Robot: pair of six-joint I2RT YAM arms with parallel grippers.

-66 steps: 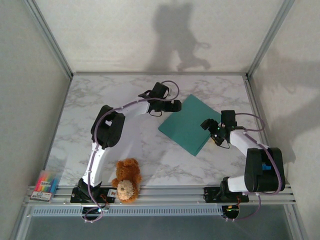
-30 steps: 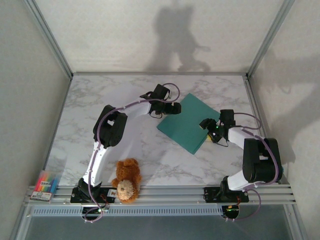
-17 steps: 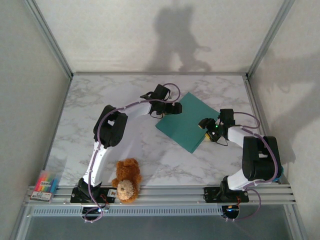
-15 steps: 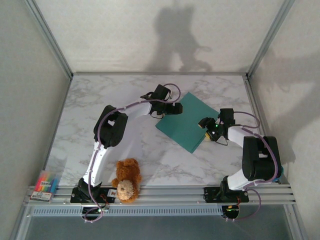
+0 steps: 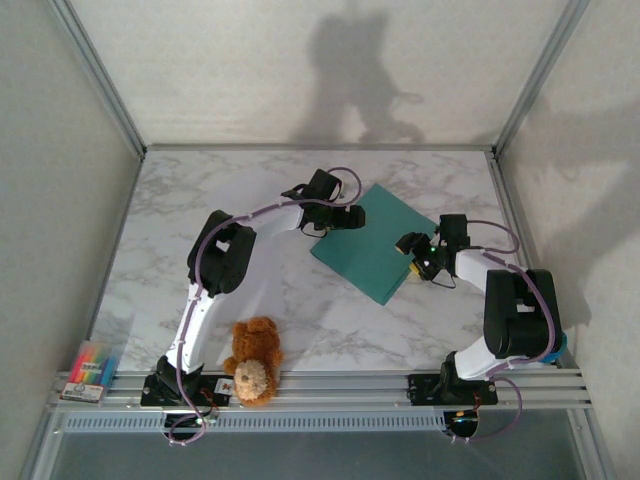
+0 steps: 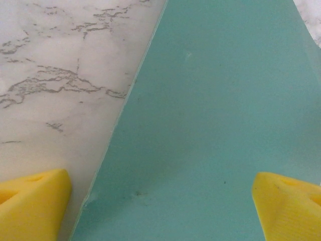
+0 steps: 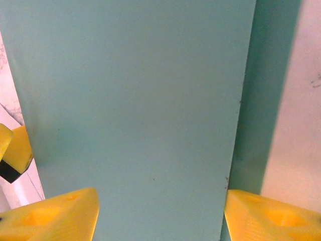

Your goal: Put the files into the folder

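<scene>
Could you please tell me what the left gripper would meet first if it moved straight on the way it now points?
Most likely the folder. The left gripper points down at its teal cover just inside one edge, with the marble tabletop under one finger. The gap between them is hard to judge.

The folder (image 5: 377, 243), teal and closed, lies flat and diagonal on the marble tabletop (image 5: 200, 190), right of centre.
</scene>
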